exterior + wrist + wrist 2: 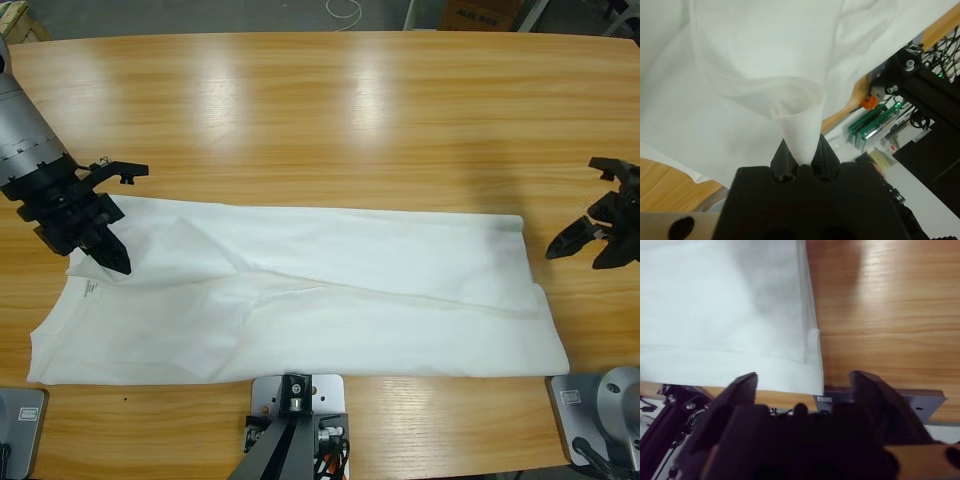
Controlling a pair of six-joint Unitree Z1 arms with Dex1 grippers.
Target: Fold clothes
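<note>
While I watch from the high view, the white T-shirt (pixel 330 290) lies spread lengthwise across the wooden table (pixel 330 120), folded into a long band, its collar end toward the left arm and its hem end toward the right arm. My left gripper (pixel 110 250) sits at the collar end, its jaws pressed together on a pinch of the fabric; in the left wrist view that pinch rises as a small rolled cone of cloth straight out from between the jaws (pixel 801 145), with the rest of the shirt hanging and spreading beyond the tips. Just below the gripper in the high view I can make out a small dark-printed label (pixel 88 289) on the fabric, though I cannot read it, and it may sit inside the collar. My right gripper (pixel 578 242) hangs off the shirt's hem end, apart from the cloth and over bare wood, its jaws spread wide with nothing between them. Looking along it in the right wrist view, the shirt's hemmed corner (pixel 812 375) lies ahead of the jaws and toward the left one, near the table's edge, while the wood shows ahead of the right jaw.
</note>
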